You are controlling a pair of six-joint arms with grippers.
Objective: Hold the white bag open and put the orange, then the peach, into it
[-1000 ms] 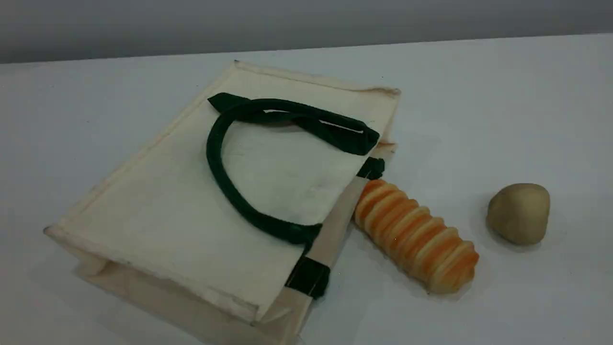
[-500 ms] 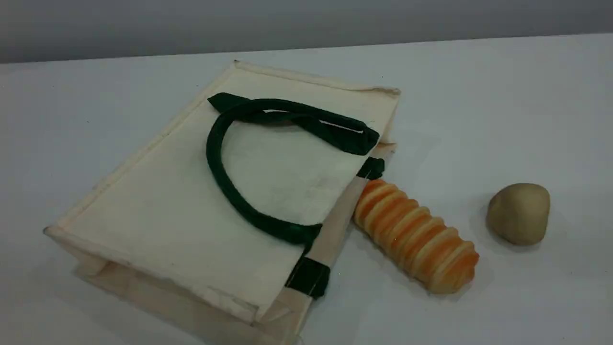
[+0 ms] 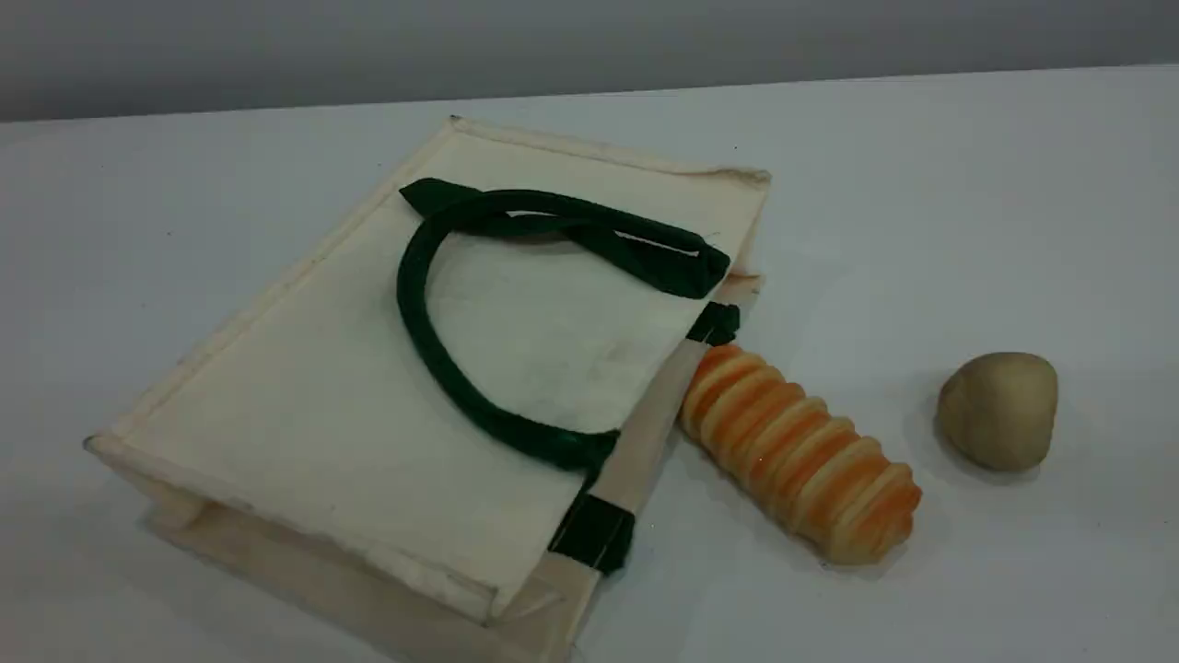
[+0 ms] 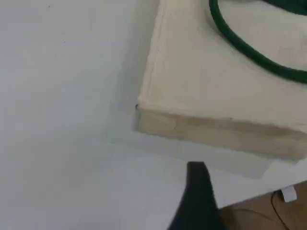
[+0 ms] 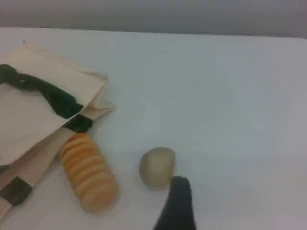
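Note:
The white bag [image 3: 368, 405] lies flat on its side on the table, and its dark green handle [image 3: 412, 313] loops across its upper face. Its mouth edge, with green strap patches, faces right. The orange and the peach are out of view. No arm shows in the scene view. In the left wrist view one dark fingertip [image 4: 199, 196] hangs over bare table just off the white bag's [image 4: 216, 81] bottom corner. In the right wrist view one dark fingertip [image 5: 177, 203] hovers beside the tan lump, touching nothing. Neither gripper holds anything.
A long ridged orange-striped bread roll [image 3: 801, 456] lies against the bag's mouth edge. A tan-olive potato-like lump [image 3: 998, 410] sits further right. The table's edge with floor beyond [image 4: 268, 215] shows near the bag's bottom in the left wrist view.

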